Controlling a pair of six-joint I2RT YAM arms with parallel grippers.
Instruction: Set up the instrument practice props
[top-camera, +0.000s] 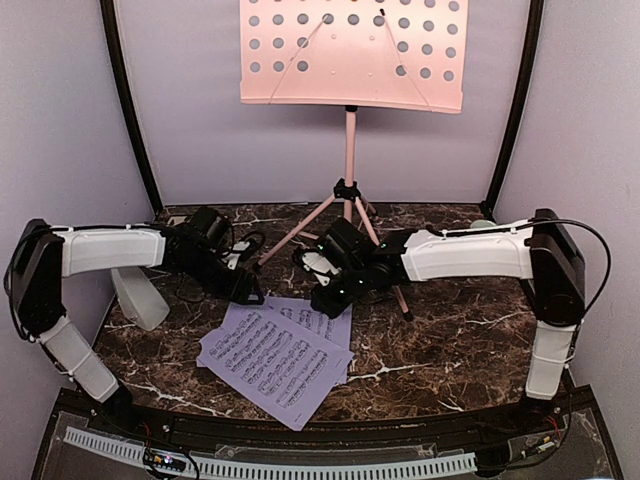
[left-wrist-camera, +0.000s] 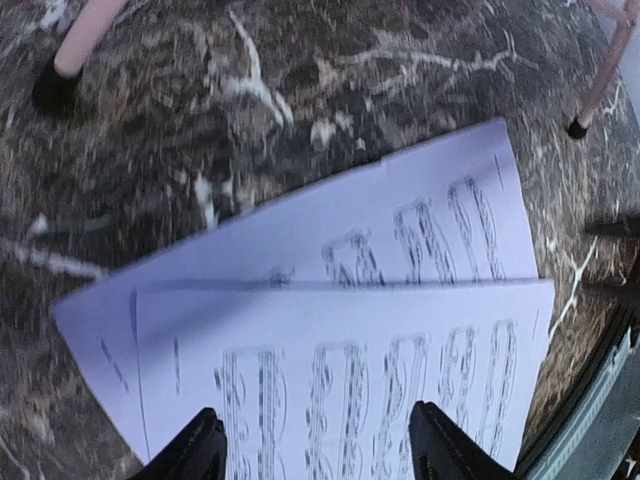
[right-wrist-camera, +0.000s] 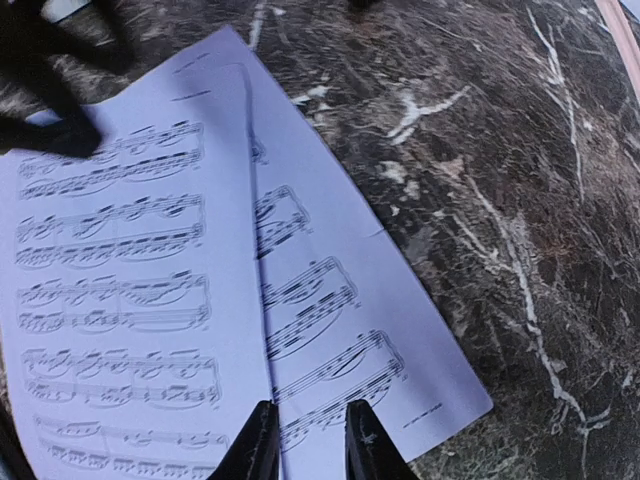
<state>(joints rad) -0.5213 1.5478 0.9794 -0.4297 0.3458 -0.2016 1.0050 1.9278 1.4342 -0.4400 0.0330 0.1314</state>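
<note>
The pink music stand (top-camera: 350, 50) stands upright at the back on thin tripod legs (left-wrist-camera: 85, 35). Two lavender sheet-music pages (top-camera: 272, 362) lie overlapping and flat on the dark marble table (top-camera: 450, 340). My left gripper (left-wrist-camera: 318, 455) hovers over the pages' left corner, jaws wide apart, holding nothing. My right gripper (right-wrist-camera: 312, 445) hangs over the pages (right-wrist-camera: 130, 250) where the top sheet's edge crosses the lower sheet; its jaws are a little apart, with nothing between them. A light-grey metronome (top-camera: 138, 298) stands at the left, under the left arm.
A pale green rounded thing (top-camera: 483, 225) peeks out behind the right arm at the back right. Lavender walls and black frame posts close in the sides and the back. The stand's legs (top-camera: 300, 228) spread just behind both grippers.
</note>
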